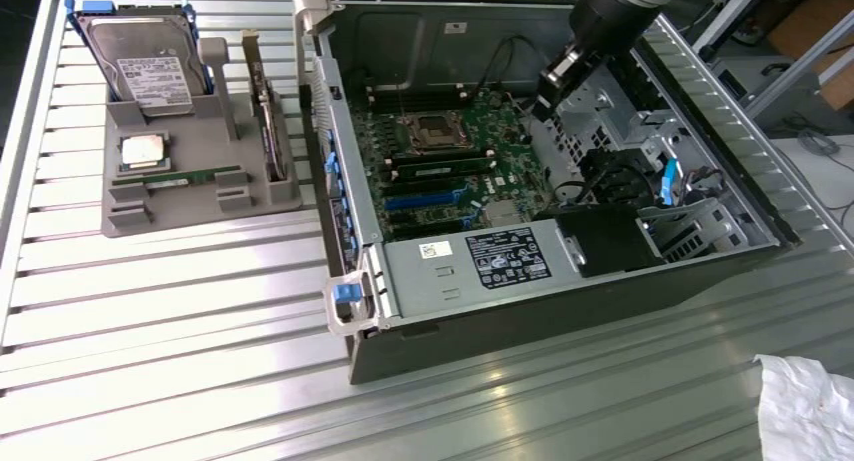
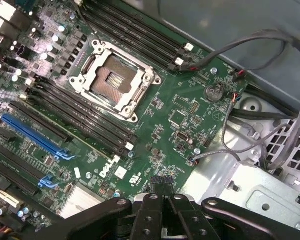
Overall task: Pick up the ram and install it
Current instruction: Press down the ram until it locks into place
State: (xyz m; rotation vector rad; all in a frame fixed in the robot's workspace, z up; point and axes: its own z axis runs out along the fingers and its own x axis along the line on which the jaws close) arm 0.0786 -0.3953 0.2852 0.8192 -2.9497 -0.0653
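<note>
Hovering over the open computer case [image 1: 400,301], the gripper [image 2: 162,192] has its fingers pressed together, holding nothing. One ram [image 1: 441,168] sits in a motherboard [image 2: 190,115] slot; another ram stick [image 1: 174,179] lies on the grey tray [image 1: 174,216].

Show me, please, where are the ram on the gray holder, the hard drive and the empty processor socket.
ram [image 1: 178,178], exterior view, middle of the green stick lying on the gray holder.
hard drive [image 1: 144,56], exterior view, its white label.
processor socket [image 2: 112,80], wrist view, the open contact field inside the metal frame.
</note>
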